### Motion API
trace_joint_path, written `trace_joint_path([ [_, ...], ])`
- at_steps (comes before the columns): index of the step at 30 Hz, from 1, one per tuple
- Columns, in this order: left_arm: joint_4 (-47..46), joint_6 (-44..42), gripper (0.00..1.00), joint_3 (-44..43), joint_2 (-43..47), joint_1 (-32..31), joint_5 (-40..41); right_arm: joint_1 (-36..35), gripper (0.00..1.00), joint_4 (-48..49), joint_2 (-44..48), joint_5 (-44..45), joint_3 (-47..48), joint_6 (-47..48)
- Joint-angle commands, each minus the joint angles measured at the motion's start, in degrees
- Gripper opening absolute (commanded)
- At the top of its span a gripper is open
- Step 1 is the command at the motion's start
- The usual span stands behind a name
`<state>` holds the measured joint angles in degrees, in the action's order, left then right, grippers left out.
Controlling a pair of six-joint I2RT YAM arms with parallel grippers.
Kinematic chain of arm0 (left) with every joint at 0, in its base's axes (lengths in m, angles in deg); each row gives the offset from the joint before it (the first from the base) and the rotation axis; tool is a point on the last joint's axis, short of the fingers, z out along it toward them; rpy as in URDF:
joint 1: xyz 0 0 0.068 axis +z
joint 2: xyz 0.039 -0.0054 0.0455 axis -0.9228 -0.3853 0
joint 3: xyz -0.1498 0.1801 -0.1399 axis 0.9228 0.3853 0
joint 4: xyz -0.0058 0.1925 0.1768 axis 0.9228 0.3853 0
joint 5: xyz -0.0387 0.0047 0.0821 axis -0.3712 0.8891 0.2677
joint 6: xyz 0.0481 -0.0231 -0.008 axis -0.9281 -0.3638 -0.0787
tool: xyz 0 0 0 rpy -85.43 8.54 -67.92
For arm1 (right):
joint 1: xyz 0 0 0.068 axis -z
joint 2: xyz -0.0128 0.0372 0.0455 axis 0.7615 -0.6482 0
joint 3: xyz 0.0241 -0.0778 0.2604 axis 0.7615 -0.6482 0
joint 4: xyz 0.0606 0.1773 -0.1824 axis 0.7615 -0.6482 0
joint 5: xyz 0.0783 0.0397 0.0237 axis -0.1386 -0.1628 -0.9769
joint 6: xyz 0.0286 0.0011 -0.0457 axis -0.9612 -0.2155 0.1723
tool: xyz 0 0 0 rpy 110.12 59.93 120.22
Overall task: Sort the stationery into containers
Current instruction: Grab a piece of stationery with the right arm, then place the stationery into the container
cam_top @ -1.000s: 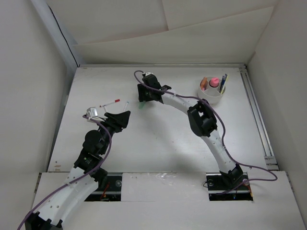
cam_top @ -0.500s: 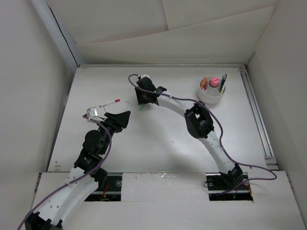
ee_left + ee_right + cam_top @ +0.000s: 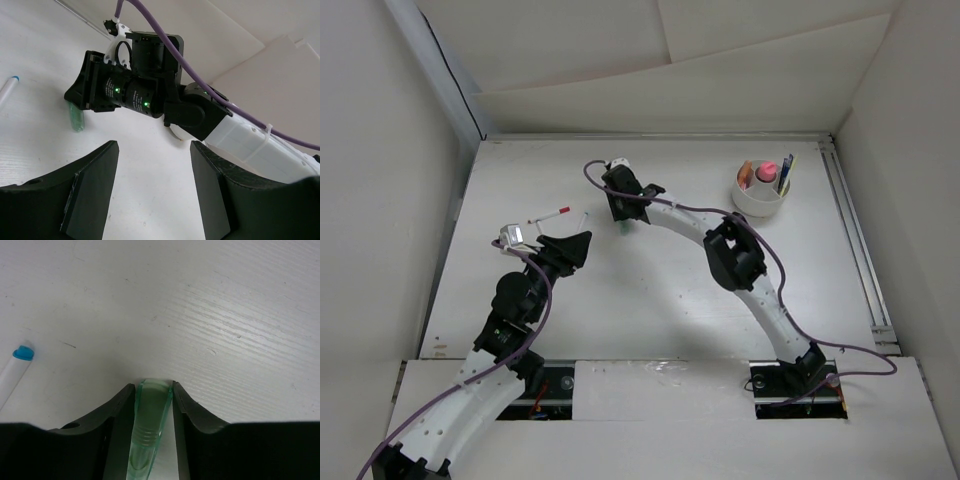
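My right gripper (image 3: pixel 152 390), clamped on the green pen (image 3: pixel 149 420) toward the far edge of the worktop (image 3: pixel 650 310), had drifted slightly left, away from the cup (image 3: pixel 760 203) in the far right corner, so I judged its carry probably not begun, while my left gripper (image 3: pixel 153 150) gaped empty.

- Top: high above the near edge, looking down on the whole table (image 3: pixel 650 300)
- Left wrist: low, facing the right gripper (image 3: pixel 76 106) nearby
- Right wrist: close, downward; both wrist views share the green marker (image 3: pixel 150 412)
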<state>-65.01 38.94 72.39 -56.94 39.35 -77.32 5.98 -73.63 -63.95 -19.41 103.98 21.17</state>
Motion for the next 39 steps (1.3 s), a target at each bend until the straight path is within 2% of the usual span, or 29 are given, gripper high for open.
trace_joint_path([
  [1,-2.7,0.1,0.56,0.4,0.5,0.2,-0.5,-0.3,0.27,-2.8,3.0,2.2,-3.4,1.5],
  [8,-2.7,0.1,0.56,0.4,0.5,0.2,-0.5,0.5,0.20,4.8,13.8,2.7,-13.4,1.5],
  [13,-2.7,0.1,0.56,0.4,0.0,0.2,-0.5,7.0,0.19,8.5,22.4,1.0,-19.4,2.0],
  [18,-2.7,0.1,0.56,0.4,-0.5,0.2,-1.0,15.0,0.19,8.5,28.4,2.2,-19.3,4.1],
  [23,-3.7,-0.4,0.56,-0.1,-2.8,0.2,-2.4,23.3,0.17,6.8,29.1,7.9,-15.3,6.6],
  [30,-4.2,-0.4,0.56,-0.1,-4.1,0.2,-2.9,30.2,0.17,9.9,28.1,13.7,-15.9,9.9],
  [39,-4.8,-0.4,0.56,-0.1,-5.8,0.2,-2.9,29.6,0.20,13.5,28.1,20.8,-20.7,14.8],
])
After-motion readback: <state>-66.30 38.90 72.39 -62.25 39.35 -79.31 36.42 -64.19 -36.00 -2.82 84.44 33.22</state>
